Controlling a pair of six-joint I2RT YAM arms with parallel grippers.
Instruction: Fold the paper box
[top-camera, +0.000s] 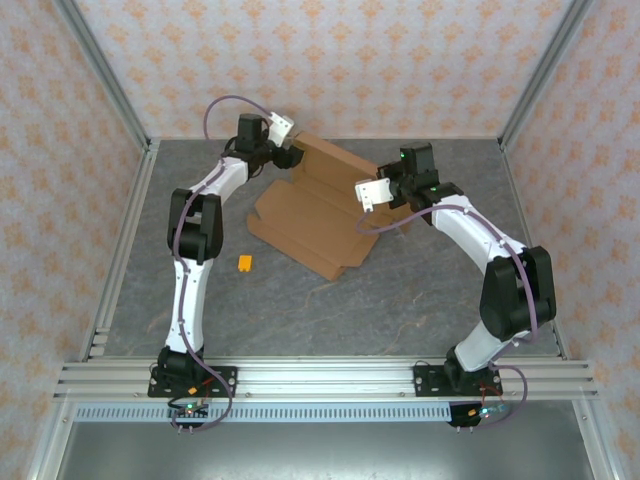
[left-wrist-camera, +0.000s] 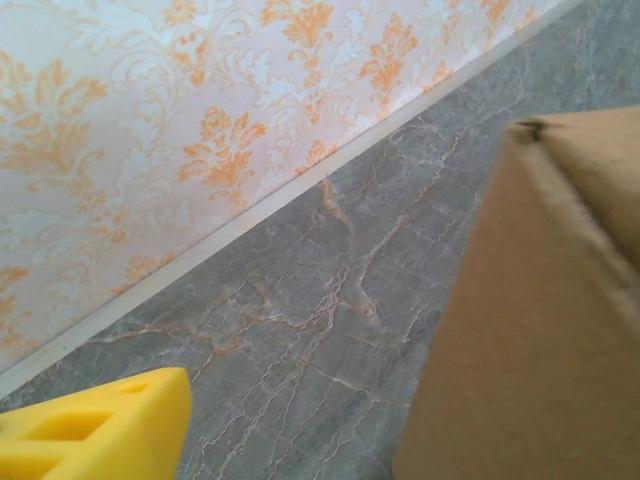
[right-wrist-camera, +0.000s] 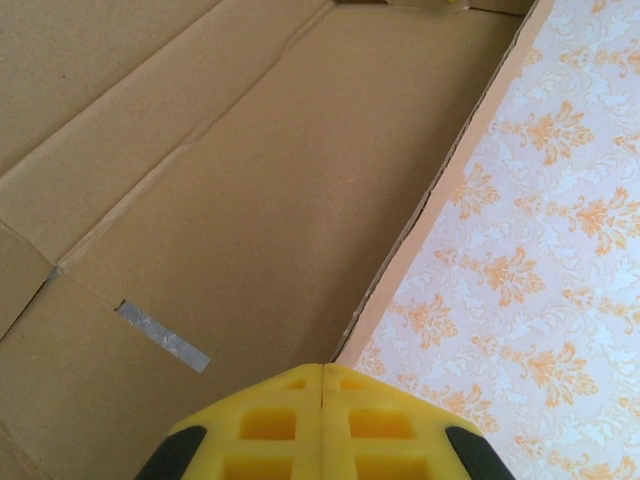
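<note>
The paper box (top-camera: 315, 215) is a brown cardboard sheet lying partly folded at the back middle of the table, its back flap raised. My left gripper (top-camera: 288, 156) is at its back left corner. In the left wrist view the left gripper (left-wrist-camera: 320, 420) is open: one yellow finger (left-wrist-camera: 100, 430) shows at the lower left, and a cardboard flap (left-wrist-camera: 540, 330) covers the other side. My right gripper (top-camera: 392, 203) is at the box's right side. There the right gripper (right-wrist-camera: 322, 368) is shut, its tips against the raised flap's edge (right-wrist-camera: 440, 200), with the box panel (right-wrist-camera: 230, 200) beyond.
A small orange-yellow piece (top-camera: 246, 263) lies on the grey marble table (top-camera: 300, 310) to the left of the box. Patterned walls (top-camera: 330, 60) and metal posts close in the back and sides. A rail (top-camera: 320, 378) runs along the near edge.
</note>
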